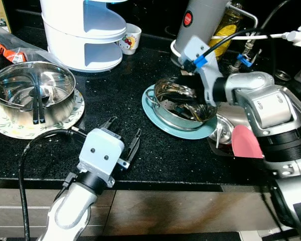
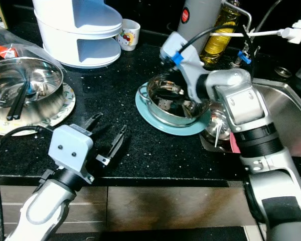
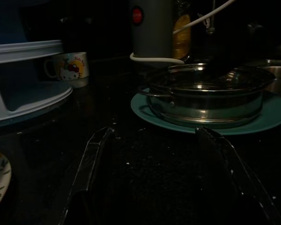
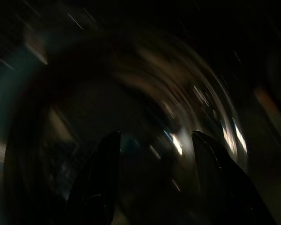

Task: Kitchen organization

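— Why is your right arm bent over that pot?

— My right gripper (image 4: 152, 187) reaches down into the steel pot (image 1: 183, 108) on the teal plate (image 1: 155, 118), which stands toward the bench's (image 1: 140, 80) right end, beside the sink (image 2: 286, 113); I judge I am after the dark utensils lying inside it; they belong somewhere tidier than a cooking pot.

— Has it got hold of anything?

— Not that I can see; in the blurred right wrist view its two fingers (image 4: 100, 178) stand apart with the pot's shiny inside between them; it looks open, gripping nothing.

— And the left?

— My left gripper (image 1: 124, 140) hovers low over the bench's front edge, fingers spread wide and empty, pointing at the pot; it waits there, I think, to steady the pot or take what comes out.

— What else needs sorting?

— The steel bowl (image 1: 32, 93) with black chopsticks (image 1: 37, 108) on the floral plate (image 1: 78, 108) at the left end; the white rack (image 1: 85, 35) and cartoon cup (image 1: 130, 37) sit along the back edge.
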Tool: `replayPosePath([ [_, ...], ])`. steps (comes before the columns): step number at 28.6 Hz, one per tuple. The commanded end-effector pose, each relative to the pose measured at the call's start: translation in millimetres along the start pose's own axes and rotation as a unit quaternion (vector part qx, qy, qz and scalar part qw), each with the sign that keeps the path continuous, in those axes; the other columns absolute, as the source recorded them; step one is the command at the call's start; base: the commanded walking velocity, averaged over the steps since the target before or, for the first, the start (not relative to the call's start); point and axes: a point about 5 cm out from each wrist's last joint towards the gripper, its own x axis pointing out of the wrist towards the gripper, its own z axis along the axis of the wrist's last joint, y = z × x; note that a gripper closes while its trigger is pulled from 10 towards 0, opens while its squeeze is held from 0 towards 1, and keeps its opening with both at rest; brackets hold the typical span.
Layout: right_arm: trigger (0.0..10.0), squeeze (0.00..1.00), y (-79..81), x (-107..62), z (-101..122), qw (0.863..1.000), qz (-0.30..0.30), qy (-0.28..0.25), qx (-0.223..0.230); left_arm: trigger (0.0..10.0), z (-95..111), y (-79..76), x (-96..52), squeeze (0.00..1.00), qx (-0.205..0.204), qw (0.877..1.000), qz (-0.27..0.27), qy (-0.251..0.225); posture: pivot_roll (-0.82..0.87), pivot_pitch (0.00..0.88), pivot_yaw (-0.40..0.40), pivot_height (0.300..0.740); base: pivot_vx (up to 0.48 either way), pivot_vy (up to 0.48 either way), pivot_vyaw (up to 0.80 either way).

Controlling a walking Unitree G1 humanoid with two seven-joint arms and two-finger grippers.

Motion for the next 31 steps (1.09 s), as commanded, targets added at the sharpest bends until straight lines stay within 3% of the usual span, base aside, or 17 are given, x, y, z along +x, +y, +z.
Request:
replayPosePath([
  [1, 10.0, 0.00, -10.3, -7.1, -4, 0.999, -0.026, 0.021, -0.001, 10.0, -3, -4.5, 0.7, 0.00, -0.007, 1.000, -0.006, 0.003, 0.12, 0.049, -0.212, 0.740, 0.000, 0.000, 0.00],
  [10, 10.0, 0.00, -6.6, -10.5, -10, 0.999, -0.004, 0.048, -0.001, 10.0, -2, -5.6, 1.1, 0.00, -0.007, 1.000, -0.008, 0.002, 0.11, 0.045, -0.212, 0.740, 0.000, 0.000, 0.00],
  [17, 10.0, 0.00, 4.1, -1.2, 0, 0.997, 0.029, -0.008, 0.069, 10.0, -2, -6.5, 2.7, 0.00, -0.008, 1.000, -0.011, 0.000, 0.10, 0.045, -0.211, 0.740, 0.000, 0.000, 0.00],
  [19, 10.0, 0.00, 2.6, 3.8, 10, 0.989, 0.027, -0.056, 0.131, 10.0, -2, -6.7, 3.1, 0.00, -0.009, 1.000, -0.011, -0.001, 0.10, 0.042, -0.211, 0.740, 0.000, 0.000, 0.00],
  [21, 10.0, 0.00, 2.9, 9.0, 12, 0.985, 0.022, -0.064, 0.160, 10.0, -2, -7.1, 3.6, 0.00, -0.010, 1.000, -0.011, -0.001, 0.10, 0.042, -0.213, 0.740, 0.000, 0.000, 0.00],
  [26, 10.0, 0.00, 4.6, 14.5, 10, 0.985, 0.008, -0.048, 0.164, 10.0, -2, -7.4, 4.1, 0.00, -0.010, 1.000, -0.011, -0.001, 0.10, 0.046, -0.215, 0.740, 0.000, 0.000, 0.00],
  [31, 10.0, 0.00, 7.9, 21.0, -2, 0.991, -0.016, 0.026, 0.133, 10.0, -2, -7.6, 3.7, 0.00, -0.012, 1.000, -0.009, 0.000, 0.09, 0.052, -0.220, 0.740, 0.000, 0.000, 0.00],
])
